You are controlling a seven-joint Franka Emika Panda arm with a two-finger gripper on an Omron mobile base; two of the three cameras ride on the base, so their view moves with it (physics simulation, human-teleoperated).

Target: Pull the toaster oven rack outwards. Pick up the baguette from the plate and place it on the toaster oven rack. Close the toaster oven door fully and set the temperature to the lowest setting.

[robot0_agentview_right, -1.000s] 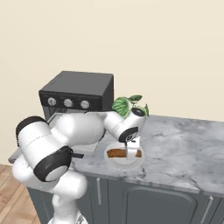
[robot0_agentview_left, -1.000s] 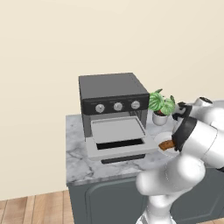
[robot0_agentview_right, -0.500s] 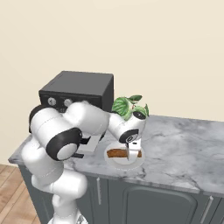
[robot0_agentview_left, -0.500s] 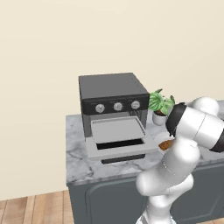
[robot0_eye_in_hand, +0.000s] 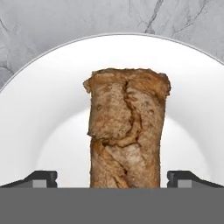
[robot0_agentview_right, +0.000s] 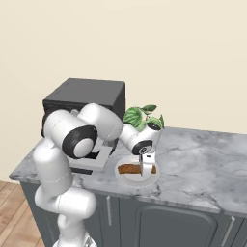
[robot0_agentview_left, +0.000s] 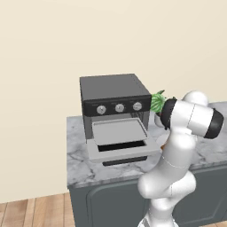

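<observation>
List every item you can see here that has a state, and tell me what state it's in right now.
toaster oven door: open, folded down flat.
toaster oven rack: pulled out over the door, bare.
baguette: lying on the plate, between the fingers, not lifted.
plate: on the counter, holding the baguette.
gripper: open, fingers either side of the baguette.

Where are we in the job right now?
Done: the toaster oven door is down and the toaster oven rack is pulled out. In hand: the gripper is open, straddling the baguette on the plate. Left: grasp it, place it on the rack, close the door, set lowest temperature.
</observation>
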